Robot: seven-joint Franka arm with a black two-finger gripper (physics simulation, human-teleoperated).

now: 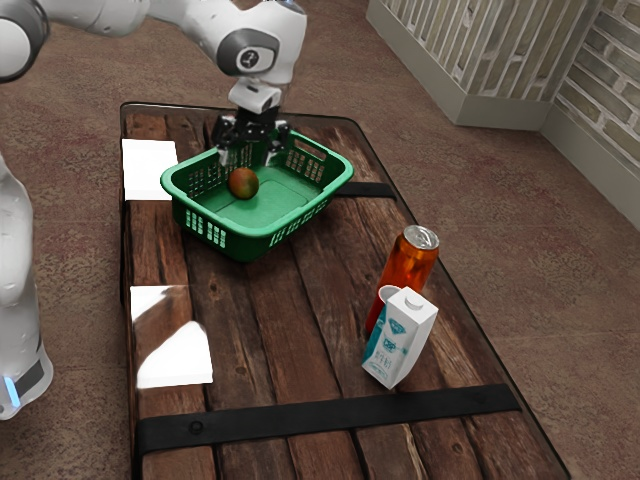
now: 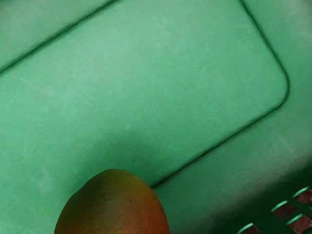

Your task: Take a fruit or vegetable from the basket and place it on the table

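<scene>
Gripper (image 1: 247, 157) over basket (image 1: 252, 242), jaws standing apart. Mango (image 1: 243, 184) inside basket, near and below the jaws' tips.

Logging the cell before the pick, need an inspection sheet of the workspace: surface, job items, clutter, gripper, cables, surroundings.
Surface: dark plank table with black cross bands; bright white patches along the side near the arm's base.
Job's things: one reddish-green fruit, probably a mango, lying in the green plastic basket.
Clutter: orange can, red cup and white-and-teal carton, grouped outside the basket.
Gripper: black two-finger gripper over the basket, fingers apart, nothing held.
Cables: nothing seen.
Surroundings: brown floor, patterned wall with pale baseboard.
</scene>
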